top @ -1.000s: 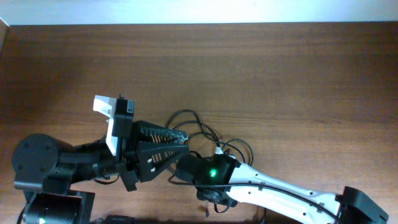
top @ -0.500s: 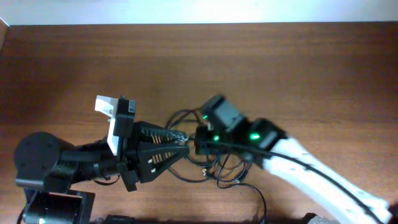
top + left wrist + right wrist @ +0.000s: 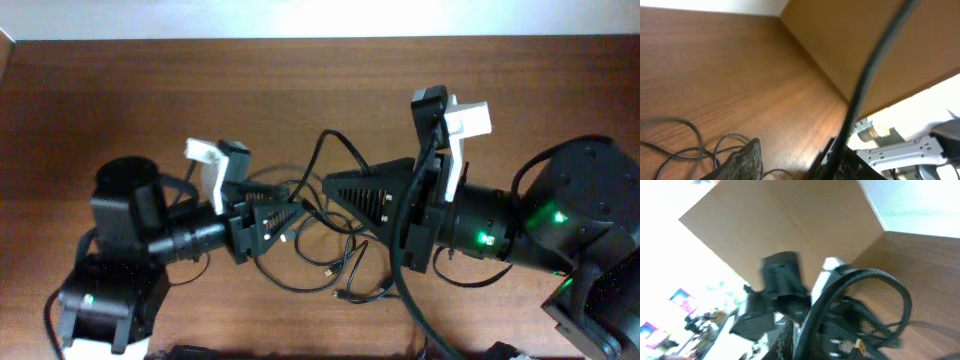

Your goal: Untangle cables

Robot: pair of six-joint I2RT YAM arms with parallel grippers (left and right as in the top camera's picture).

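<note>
Overhead, the right gripper (image 3: 332,186) was closed at its tips on a strand of the cables (image 3: 322,228), with a loop arching up just beside it. The left gripper (image 3: 298,215) faced it from the left. In the left wrist view its jaws stood parted, with nothing visibly gripped. The other black loops lay tangled between the two grippers and on the near side, on the brown table (image 3: 500,100).
</note>
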